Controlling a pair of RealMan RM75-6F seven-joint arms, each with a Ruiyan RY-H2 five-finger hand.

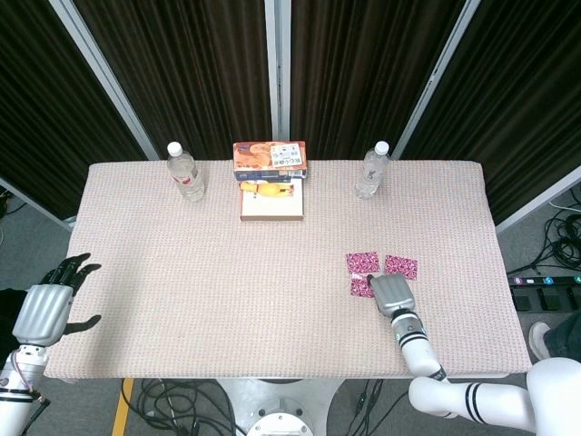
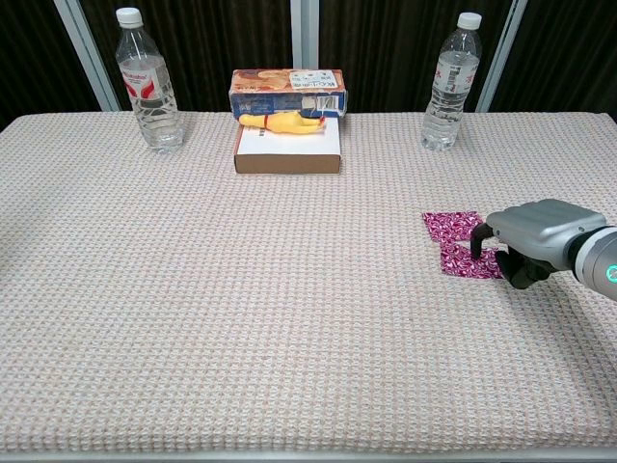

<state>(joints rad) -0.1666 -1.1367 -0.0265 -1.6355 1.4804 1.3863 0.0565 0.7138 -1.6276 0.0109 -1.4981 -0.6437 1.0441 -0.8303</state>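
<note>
1. A magenta patterned packet [image 1: 362, 273] lies flat on the woven table cover [image 1: 227, 300], toward the right side of the table. In the head view it shows as three pink patches with a gap: one at the hand's 11 o'clock, a second patch [image 1: 400, 266] at about its 1 o'clock, a third at its left fingertip. Whether these are one piece or more I cannot tell.
2. The right hand [image 1: 390, 294] sits palm down on the near edge of the packet. In the chest view a dark fingertip [image 2: 476, 249] presses onto it, probably to pin or drag so thin a thing rather than lift it. I cannot tell whether the fingers truly pinch it.
3. The left hand [image 1: 45, 309] hangs off the table's left edge with its fingers spread, holding nothing, well apart from everything.
4. At 12 o'clock across the table a white box [image 1: 270, 203] carries a yellow toy [image 1: 265, 189], with an orange carton [image 1: 270, 158] just behind.
5. A bottle [image 1: 185, 171] stands at the far left and another bottle [image 1: 370, 170] at the far right, both upright, well apart from the hands.
</note>
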